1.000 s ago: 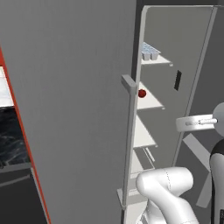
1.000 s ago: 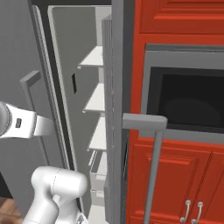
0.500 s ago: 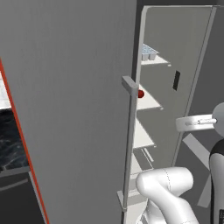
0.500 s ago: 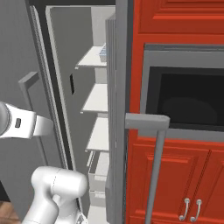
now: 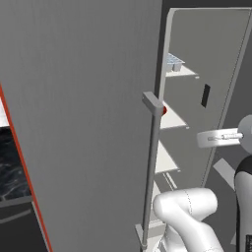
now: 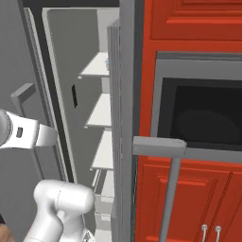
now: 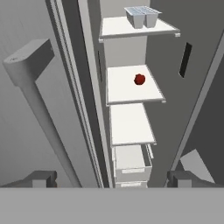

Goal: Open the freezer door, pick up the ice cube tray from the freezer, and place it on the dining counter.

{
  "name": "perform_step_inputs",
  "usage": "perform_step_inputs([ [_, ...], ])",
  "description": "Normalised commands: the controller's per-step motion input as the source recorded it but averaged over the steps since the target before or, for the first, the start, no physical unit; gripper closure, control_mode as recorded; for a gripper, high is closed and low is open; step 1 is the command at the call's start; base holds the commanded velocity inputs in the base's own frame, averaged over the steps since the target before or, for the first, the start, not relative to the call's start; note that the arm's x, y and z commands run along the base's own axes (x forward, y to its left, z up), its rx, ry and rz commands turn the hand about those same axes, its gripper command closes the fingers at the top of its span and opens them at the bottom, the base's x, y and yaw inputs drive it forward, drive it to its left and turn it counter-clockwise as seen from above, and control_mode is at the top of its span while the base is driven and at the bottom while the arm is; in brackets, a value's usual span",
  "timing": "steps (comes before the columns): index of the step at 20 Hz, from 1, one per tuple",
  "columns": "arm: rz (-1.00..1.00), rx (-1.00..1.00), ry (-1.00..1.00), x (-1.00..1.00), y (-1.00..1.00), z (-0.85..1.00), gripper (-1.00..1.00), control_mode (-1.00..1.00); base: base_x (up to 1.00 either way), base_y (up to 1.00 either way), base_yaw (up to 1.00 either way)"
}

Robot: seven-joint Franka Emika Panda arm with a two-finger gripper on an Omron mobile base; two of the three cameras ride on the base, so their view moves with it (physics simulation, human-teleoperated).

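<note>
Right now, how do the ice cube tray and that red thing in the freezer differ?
The ice cube tray is pale blue-white, boxy and gridded; the red thing is small and round. The tray sits on the top shelf, the red thing one shelf lower. Both rest untouched inside the freezer.

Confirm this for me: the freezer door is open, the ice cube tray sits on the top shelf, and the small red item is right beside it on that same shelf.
Not quite. The small red item lies on the second shelf, one below the ice cube tray, as the hand view shows. The freezer door is open, and the tray is on the top shelf.
</note>
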Motion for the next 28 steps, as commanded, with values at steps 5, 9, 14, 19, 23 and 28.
perform_step_inputs([
  [5,0.00,0.00,0.00,0.00,0.00,0.00,-1.00,1.00,0.64,-0.01,0.03],
  [9,0.00,0.00,0.00,0.00,0.00,0.00,-1.00,1.00,0.47,-0.18,0.04],
  [14,0.00,0.00,0.00,0.00,0.00,0.00,-1.00,1.00,0.15,-0.04,0.02],
  [19,0.00,0.05,0.00,-0.01,-0.13,0.05,-1.00,-1.00,0.00,0.00,0.00],
  [23,-0.15,0.16,0.00,0.18,-0.24,0.34,-1.00,-1.00,0.00,0.00,0.00],
  [28,-0.23,0.18,0.00,0.30,-0.14,0.37,-1.00,-1.00,0.00,0.00,0.00],
])
